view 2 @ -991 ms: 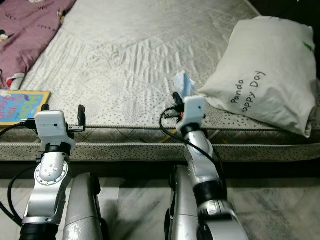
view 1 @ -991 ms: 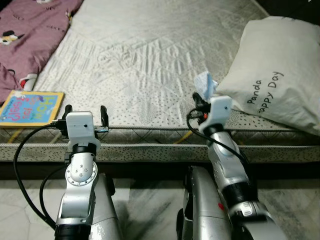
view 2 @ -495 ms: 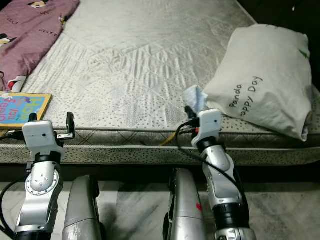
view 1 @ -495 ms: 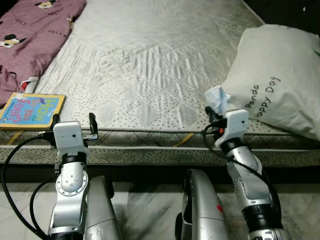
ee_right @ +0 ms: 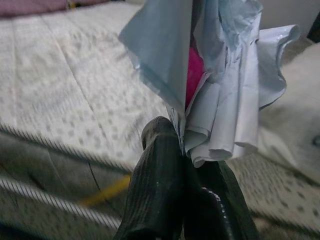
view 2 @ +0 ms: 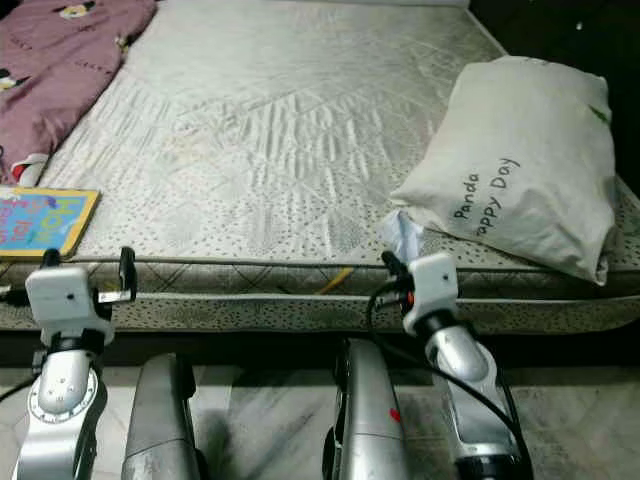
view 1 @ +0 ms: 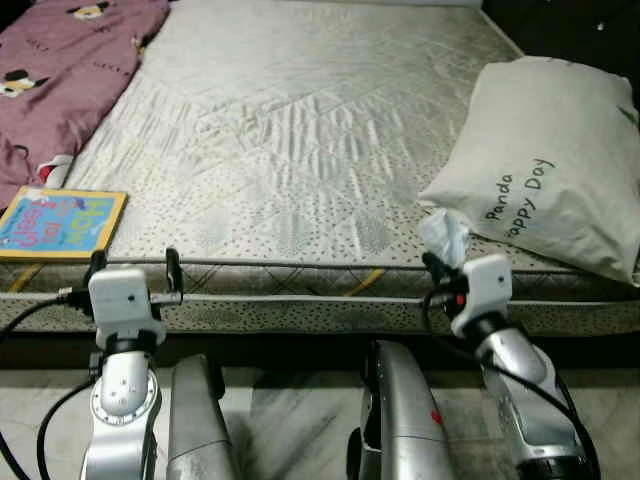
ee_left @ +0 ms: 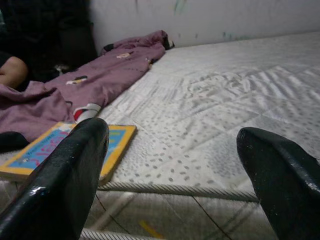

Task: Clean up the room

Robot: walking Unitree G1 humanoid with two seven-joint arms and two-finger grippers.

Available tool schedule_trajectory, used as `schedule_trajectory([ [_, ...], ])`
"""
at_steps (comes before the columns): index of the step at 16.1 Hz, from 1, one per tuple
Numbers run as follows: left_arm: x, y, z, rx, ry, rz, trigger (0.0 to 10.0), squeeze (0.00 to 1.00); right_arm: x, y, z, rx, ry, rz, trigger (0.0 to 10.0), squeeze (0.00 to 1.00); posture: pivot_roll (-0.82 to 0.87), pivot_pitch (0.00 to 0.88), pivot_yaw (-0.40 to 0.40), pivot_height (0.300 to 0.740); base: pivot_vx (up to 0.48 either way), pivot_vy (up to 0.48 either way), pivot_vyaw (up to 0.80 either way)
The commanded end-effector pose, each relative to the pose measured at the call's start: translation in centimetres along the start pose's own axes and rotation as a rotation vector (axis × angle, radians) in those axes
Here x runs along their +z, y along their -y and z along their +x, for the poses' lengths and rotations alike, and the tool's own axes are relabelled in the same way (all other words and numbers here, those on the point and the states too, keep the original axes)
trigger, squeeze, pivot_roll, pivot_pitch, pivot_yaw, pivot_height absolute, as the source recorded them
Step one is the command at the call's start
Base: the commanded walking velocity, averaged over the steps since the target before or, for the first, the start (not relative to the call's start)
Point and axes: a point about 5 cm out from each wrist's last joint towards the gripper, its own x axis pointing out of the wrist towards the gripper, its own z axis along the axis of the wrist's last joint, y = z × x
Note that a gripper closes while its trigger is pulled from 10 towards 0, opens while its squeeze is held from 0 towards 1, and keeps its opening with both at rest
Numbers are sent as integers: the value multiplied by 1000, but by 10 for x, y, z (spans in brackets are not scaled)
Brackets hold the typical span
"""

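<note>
Both arms have drawn back from the mattress (view 1: pixel 300 150); the right gripper (ee_right: pixel 185 165), jaws pinching a crumpled wrapper (ee_right: pixel 220 90), lifts it clear near the pillow (view 1: pixel 550 170), ready for disposal. The left gripper (view 1: pixel 131 270) hovers with jaws spread.

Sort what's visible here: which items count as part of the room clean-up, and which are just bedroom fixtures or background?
Part of the job:
- crumpled wrapper, pinched in the right gripper
- children's book on the mattress edge
- purple blanket heaped at the bed's far left
- left gripper, open, empty

Just there:
- mattress
- pillow printed "Panda Happy Day"
- floor
</note>
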Motion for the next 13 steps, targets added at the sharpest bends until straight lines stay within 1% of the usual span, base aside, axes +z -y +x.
schedule_trajectory([
  [1,5,4,-1,-21,16,5,10000,0,13,-6,7,3,46,22,10000,0,19,0,-44,496,0,0,0],
  [2,5,5,-2,-28,18,6,10000,0,20,-12,11,0,73,60,10000,0,20,0,-43,496,0,0,0],
  [3,5,5,-1,-29,19,3,10000,0,27,-17,14,4,103,83,10000,0,20,0,-42,496,0,0,0],
  [4,6,5,0,-29,19,1,10000,0,31,-19,16,5,120,90,10000,0,20,0,-42,496,0,0,0],
  [7,7,9,2,-39,20,-12,10000,0,39,-18,18,-6,123,98,10000,0,11,0,-44,519,0,0,0],
  [9,7,12,2,-43,20,-19,10000,0,41,-14,20,-23,119,88,10000,0,8,0,-47,554,0,0,0],
  [13,7,13,3,-45,19,-23,10000,0,40,-13,23,-35,103,84,10000,0,9,0,-49,598,0,0,0],
])
